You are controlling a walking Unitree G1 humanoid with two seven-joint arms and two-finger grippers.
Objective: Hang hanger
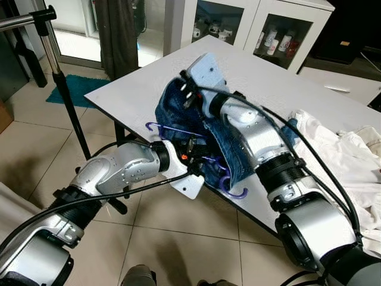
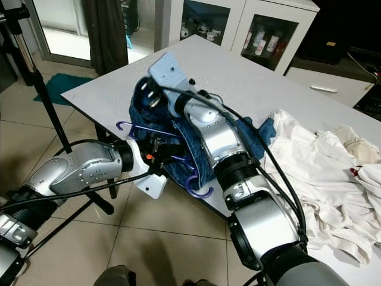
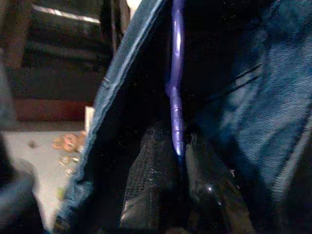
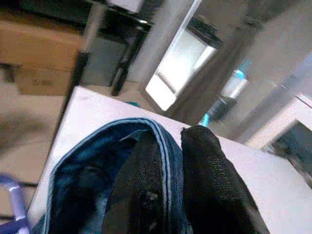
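Left eye: purple plastic hanger (image 1: 196, 156) sits inside the blue denim garment (image 1: 196, 128) at the near corner of the white desk (image 1: 137, 83); one hooked end pokes out by the left arm, the other curls below the hem. Left gripper (image 1: 191, 146) reaches in from the side. Black-and-chrome clothes rail stand (image 1: 56, 65) is well apart, to the robot's left.

Right eye: right gripper (image 2: 152, 95) holds the denim's top edge up off the desk. Crumpled white cloth (image 2: 321, 173) lies further right (not involved).

Left wrist: fingers (image 3: 148, 185) closed on the purple bar, denim on both sides.

Right wrist: fingers (image 4: 209, 180) pinched on the denim's folded hem.

Judgement: hanger is still being seated. Keep the hem taut with the right, keep the left's grip firm, and seat both shoulders before lifting towards the rail, else the denim may slip off.
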